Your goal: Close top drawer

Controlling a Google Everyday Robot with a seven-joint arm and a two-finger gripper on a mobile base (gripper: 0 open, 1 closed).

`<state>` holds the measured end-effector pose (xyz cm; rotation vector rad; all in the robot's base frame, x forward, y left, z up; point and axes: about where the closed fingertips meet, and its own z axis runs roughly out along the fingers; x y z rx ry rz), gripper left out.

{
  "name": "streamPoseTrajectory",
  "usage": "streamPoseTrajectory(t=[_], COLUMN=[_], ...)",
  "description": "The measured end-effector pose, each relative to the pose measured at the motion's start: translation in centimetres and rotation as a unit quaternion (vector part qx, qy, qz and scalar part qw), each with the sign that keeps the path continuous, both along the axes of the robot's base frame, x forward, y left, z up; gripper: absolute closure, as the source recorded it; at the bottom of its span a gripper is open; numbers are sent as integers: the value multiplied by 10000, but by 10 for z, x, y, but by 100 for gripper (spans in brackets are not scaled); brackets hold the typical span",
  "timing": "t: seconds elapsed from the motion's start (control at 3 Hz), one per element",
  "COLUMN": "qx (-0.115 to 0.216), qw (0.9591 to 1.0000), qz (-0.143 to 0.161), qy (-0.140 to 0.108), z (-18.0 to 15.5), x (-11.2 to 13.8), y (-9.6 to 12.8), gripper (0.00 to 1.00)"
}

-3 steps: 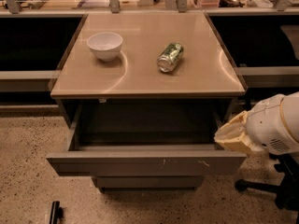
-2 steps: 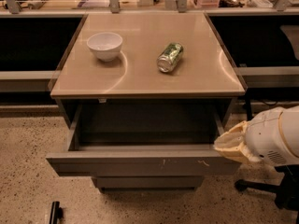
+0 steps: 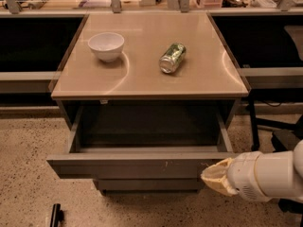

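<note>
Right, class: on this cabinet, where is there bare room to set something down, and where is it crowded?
Bare: the tabletop strip in front of the bowl and can, and right of the can. The top drawer shows nothing inside. Crowded: its right front end, where the gripper sits.

Surface (image 3: 142, 79): bowl (image 3: 106, 45) upright, near the rear left corner. Can (image 3: 172, 57) on its side to the right of the bowl, about mid-surface and well apart from it, with one end toward the front edge.

Top drawer (image 3: 128, 166) below the front edge, pulled out forward. Lower drawer front (image 3: 147, 185) beneath it, set further back.

Claw (image 3: 214, 176) at the right end of the top drawer's front panel, before and below the front right corner; touching or just beside, cannot tell. Arm (image 3: 270, 175) runs off right.
</note>
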<state>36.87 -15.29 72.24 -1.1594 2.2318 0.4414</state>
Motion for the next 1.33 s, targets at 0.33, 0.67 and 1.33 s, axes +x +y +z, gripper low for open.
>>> streamPoseTrajectory(t=[0.33,0.67,1.33], qx=[85,63,-471], qw=[9998,9994,9940], qz=[-165,-334,-589], qy=[8,-111,-786], z=[-47,-77,-74], x=[2,21,71], y=[9,9,-5], gripper=[100,100,100])
